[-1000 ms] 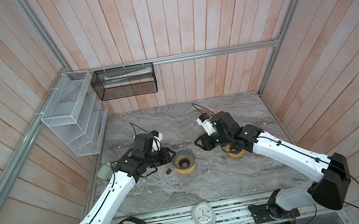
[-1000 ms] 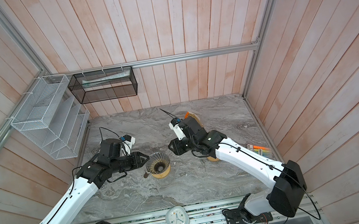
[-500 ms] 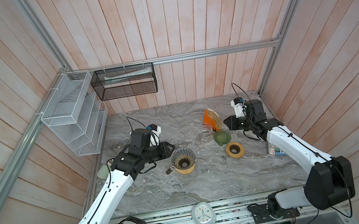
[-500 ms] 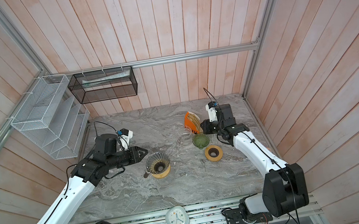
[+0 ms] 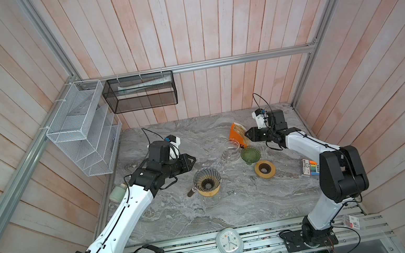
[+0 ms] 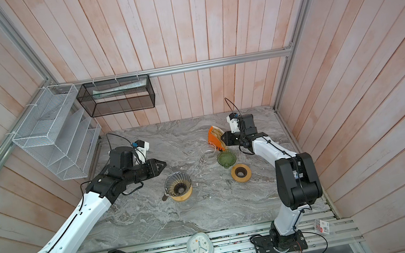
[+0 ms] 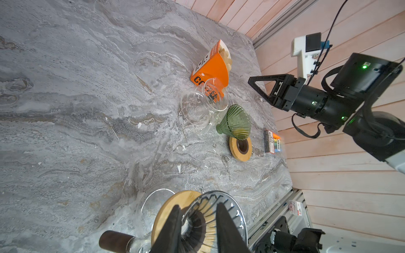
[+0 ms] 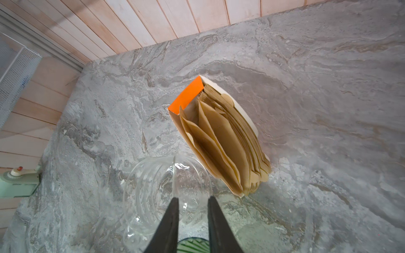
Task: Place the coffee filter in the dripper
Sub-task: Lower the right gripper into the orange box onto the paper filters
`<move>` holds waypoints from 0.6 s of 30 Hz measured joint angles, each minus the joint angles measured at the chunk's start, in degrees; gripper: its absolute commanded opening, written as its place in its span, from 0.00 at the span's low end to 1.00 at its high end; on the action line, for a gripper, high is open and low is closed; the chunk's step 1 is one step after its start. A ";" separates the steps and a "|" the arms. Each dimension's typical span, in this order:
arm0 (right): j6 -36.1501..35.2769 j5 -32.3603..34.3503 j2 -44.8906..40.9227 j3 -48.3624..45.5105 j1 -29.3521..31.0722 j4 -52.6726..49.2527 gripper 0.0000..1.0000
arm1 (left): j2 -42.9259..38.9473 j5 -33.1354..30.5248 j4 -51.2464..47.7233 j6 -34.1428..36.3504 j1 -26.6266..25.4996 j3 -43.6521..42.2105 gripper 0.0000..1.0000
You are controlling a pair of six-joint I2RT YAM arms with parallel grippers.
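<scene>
in both top views the left gripper (image 5: pixel 192 161) hovers beside the dripper (image 5: pixel 206 181), and the right gripper (image 5: pixel 248 134) is just beside the orange box (image 5: pixel 234 137).
left wrist view: its fingers (image 7: pixel 175 216) are slightly apart over the dripper's rim, empty.
right wrist view: the fingers (image 8: pixel 173 210) are slightly spread, pinching nothing; the coffee filters (image 8: pixel 225 140) stand in the box.

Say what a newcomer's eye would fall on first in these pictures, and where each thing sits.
The orange filter box draws the eye first: it stands towards the back right of the marble table, brown paper filters fanned in its open top, the open right gripper close beside it. Next comes the dark ribbed glass dripper on its wooden collar near the table's middle, the open left gripper close by.
</scene>
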 measured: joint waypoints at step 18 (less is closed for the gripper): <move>-1.09 -1.66 8.04 8.37 1.88 0.92 0.22 | 0.28 2.43 1.36 0.09 2.56 -1.40 0.28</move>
